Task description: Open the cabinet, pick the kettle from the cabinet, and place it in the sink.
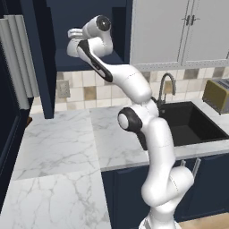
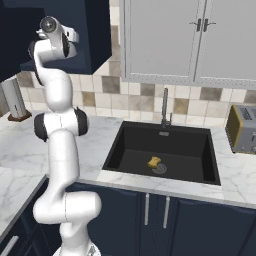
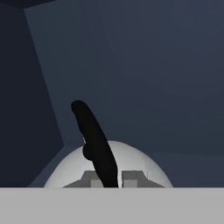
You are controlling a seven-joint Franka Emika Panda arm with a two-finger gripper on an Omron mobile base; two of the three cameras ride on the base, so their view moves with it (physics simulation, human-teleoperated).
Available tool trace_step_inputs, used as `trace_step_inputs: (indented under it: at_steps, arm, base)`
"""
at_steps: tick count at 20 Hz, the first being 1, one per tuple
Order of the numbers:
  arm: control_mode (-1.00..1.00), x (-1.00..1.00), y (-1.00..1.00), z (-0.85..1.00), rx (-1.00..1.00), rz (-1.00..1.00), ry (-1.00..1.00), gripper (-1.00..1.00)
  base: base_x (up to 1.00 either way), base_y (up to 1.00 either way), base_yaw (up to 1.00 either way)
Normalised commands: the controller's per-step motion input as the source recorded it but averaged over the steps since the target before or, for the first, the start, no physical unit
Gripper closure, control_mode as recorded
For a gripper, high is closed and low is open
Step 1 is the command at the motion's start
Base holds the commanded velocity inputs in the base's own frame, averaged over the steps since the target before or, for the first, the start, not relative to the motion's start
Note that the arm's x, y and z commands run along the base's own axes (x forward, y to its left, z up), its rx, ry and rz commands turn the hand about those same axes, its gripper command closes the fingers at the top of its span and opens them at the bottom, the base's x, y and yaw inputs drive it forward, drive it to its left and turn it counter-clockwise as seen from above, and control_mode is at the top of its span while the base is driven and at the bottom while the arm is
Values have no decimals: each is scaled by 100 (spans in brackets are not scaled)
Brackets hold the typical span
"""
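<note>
The white arm (image 1: 147,134) rises from the lower right and reaches up into the open dark navy upper cabinet (image 1: 85,27), whose door (image 1: 42,62) stands swung out to the left. Below lie the white marble surface (image 1: 58,147) and the matte black rectangular sink (image 1: 192,125) with its curved steel faucet (image 1: 166,85). A boxy yellowish toaster (image 1: 218,95) sits at the right edge.

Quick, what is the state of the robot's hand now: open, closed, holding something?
Hand: closed on the black handle of the kettle, inside the navy cabinet.
</note>
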Motion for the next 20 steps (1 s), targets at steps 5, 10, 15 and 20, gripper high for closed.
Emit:
trace_step_inputs:
  at_steps: [5, 10, 15, 20]
  arm:
    - [-100, -14, 8, 0, 0, -6, 0, 100]
    - [-100, -19, 1, 0, 0, -8, 0, 100]
    - [-100, -19, 0, 5, 2, -9, 0, 100]
    - [-100, -16, -1, 17, 4, -5, 0, 100]
  base:
    - [0, 0, 0]
    - [0, 0, 0]
    - [0, 0, 0]
    - [0, 0, 0]
